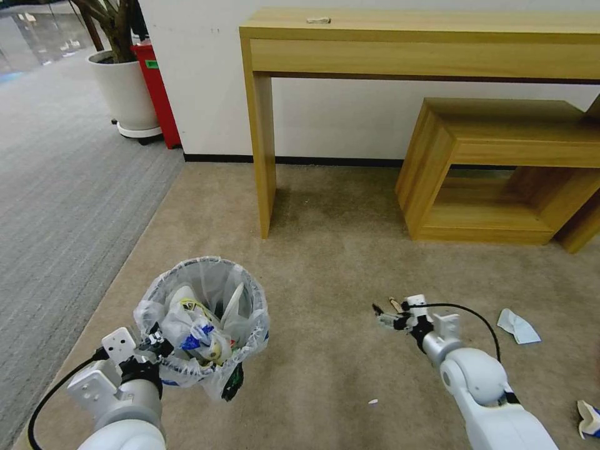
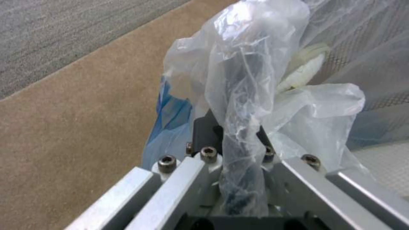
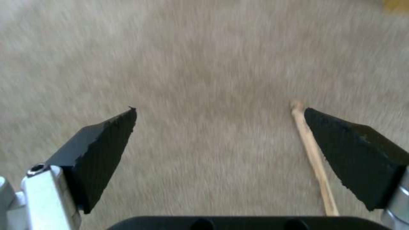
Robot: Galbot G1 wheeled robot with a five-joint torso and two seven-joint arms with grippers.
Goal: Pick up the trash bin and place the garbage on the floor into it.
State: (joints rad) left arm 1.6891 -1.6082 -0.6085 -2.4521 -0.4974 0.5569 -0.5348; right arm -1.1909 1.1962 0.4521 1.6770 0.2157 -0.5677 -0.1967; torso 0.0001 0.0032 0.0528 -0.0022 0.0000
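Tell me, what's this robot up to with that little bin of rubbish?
It is tidying litter off the beige carpet. Its left gripper is shut on the bag-lined rim of the trash bin, which already holds rubbish. Its right gripper is open, low over the carpet beside a wooden stick. A pale blue tissue lies on the floor to its right.

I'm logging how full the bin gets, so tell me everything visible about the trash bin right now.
The trash bin is small and round, light mesh lined with a translucent white plastic bag folded over its rim. It sits upright over the beige carpet, nearly full of white and coloured litter. The left gripper is shut on its bagged rim at the robot's near-left side.
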